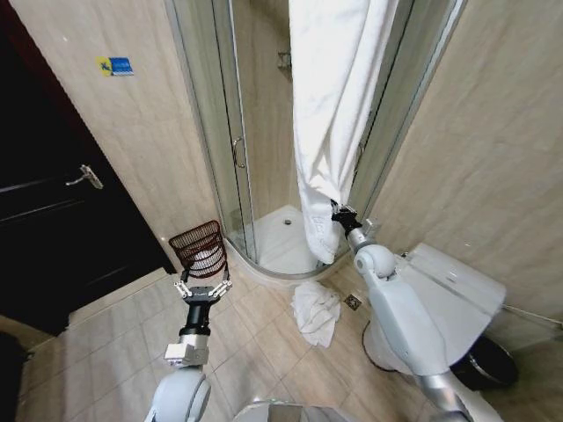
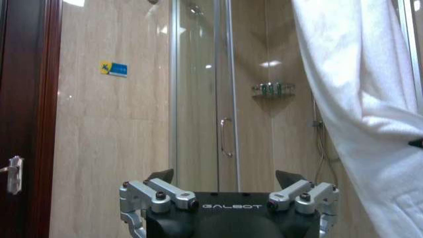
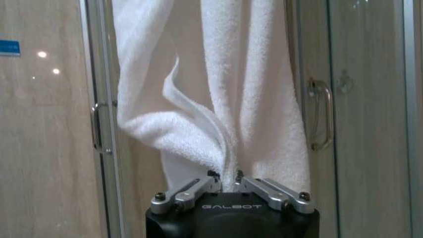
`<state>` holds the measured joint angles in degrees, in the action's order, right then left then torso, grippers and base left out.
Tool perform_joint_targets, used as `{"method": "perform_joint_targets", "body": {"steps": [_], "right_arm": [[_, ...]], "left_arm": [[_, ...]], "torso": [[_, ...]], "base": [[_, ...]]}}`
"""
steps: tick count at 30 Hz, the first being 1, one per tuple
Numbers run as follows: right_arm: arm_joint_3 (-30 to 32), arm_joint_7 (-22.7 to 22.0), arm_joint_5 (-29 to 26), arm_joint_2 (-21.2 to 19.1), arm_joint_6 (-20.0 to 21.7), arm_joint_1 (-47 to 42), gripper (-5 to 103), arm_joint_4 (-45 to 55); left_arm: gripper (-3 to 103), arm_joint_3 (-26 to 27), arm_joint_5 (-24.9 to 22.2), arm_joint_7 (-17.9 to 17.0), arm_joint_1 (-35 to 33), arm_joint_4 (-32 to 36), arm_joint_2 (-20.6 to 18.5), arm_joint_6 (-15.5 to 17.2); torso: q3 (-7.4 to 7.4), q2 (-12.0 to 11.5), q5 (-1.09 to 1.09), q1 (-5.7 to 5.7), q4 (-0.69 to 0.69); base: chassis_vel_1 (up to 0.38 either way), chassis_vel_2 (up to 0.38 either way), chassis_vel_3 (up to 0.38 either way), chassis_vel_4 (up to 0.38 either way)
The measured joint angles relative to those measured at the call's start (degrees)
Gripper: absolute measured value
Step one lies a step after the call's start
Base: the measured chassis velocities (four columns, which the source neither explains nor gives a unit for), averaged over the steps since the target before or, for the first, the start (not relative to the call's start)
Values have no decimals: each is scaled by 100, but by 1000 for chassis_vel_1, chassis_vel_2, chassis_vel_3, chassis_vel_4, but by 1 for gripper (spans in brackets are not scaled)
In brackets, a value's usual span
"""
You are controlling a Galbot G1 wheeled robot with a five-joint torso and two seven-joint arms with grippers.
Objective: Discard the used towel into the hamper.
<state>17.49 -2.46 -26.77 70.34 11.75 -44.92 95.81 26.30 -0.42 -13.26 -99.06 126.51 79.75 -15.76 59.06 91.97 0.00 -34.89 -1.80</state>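
A long white towel (image 1: 330,97) hangs over the shower enclosure's frame. My right gripper (image 1: 339,209) is shut on a fold at the towel's lower edge; the right wrist view shows its fingertips (image 3: 213,179) pinched together on the white towel (image 3: 198,134). The hamper (image 1: 195,232), a small reddish-brown wire basket, stands on the floor against the wall left of the shower, with something white inside. My left gripper (image 1: 202,287) hovers open high above the floor, holding nothing. In the left wrist view its fingers (image 2: 162,175) are spread wide, facing the shower door.
A second white cloth (image 1: 315,312) lies crumpled on the tiled floor before the shower tray (image 1: 277,237). A white toilet (image 1: 444,290) and a black bin (image 1: 488,362) stand at the right. A dark door (image 1: 53,202) is at the left.
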Motion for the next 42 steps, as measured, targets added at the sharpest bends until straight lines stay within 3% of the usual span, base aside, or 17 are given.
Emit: {"method": "perform_joint_targets", "body": {"steps": [28, 37, 42], "right_arm": [[278, 210, 261, 148, -273, -727, 4, 280], [261, 165, 249, 103, -253, -763, 4, 429], [241, 63, 43, 52, -143, -757, 4, 754]], "left_arm": [[100, -55, 48, -85, 36, -12, 24, -19], [100, -61, 53, -192, 42, -8, 23, 58], [100, -127, 164, -239, 26, -21, 24, 264]], "torso": [[0, 0, 0, 0, 0], [0, 0, 0, 0, 0], [0, 0, 0, 0, 0]], "base": [[0, 0, 0, 0], [0, 0, 0, 0], [0, 0, 0, 0]]}}
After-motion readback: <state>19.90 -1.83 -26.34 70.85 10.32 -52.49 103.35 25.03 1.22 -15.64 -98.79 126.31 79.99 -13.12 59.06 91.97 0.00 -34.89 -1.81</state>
